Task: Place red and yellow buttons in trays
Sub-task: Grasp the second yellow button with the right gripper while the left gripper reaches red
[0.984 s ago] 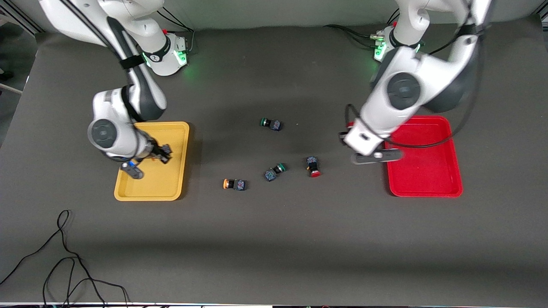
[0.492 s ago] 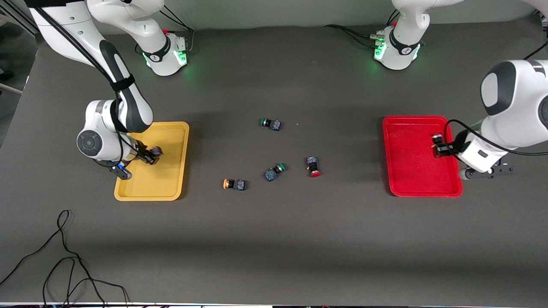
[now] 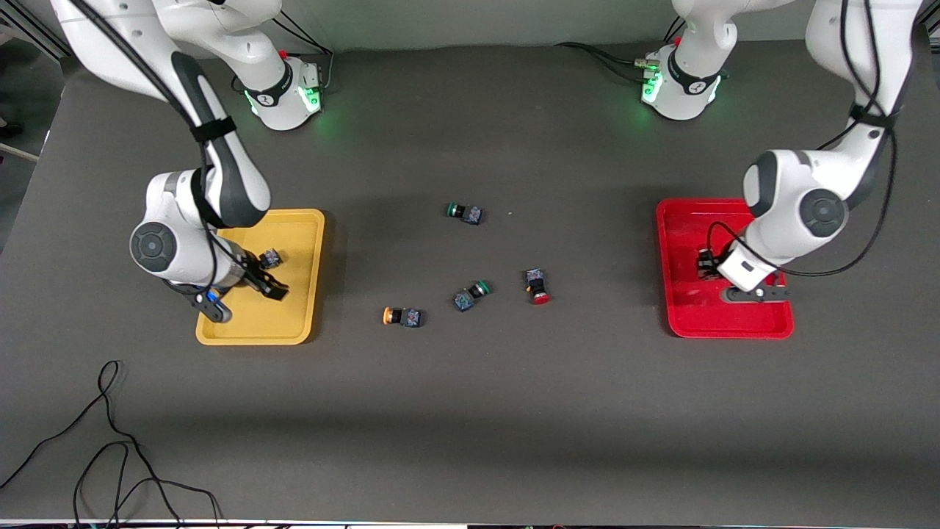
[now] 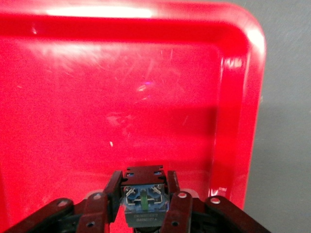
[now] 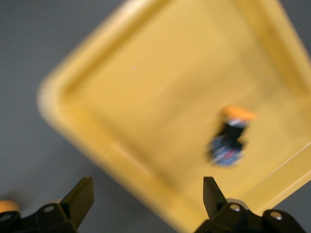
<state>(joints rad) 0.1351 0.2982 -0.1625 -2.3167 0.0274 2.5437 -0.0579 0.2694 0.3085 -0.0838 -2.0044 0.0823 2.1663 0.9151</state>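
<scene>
My right gripper hangs open over the yellow tray. An orange-yellow button lies on its side in that tray, apart from the fingers; the right wrist view shows it on the tray floor ahead of the open gripper. My left gripper is low over the red tray, shut on a button whose cap is hidden; the tray floor lies just under the gripper. A red button and an orange-yellow button lie mid-table.
Two green-capped switches lie mid-table: one nearer the arm bases, one between the red and orange-yellow buttons. A black cable loops near the front edge at the right arm's end.
My right gripper opened and the orange-yellow button now lies loose in the yellow tray. My left arm swung about with its button and now holds it low over the red tray.
</scene>
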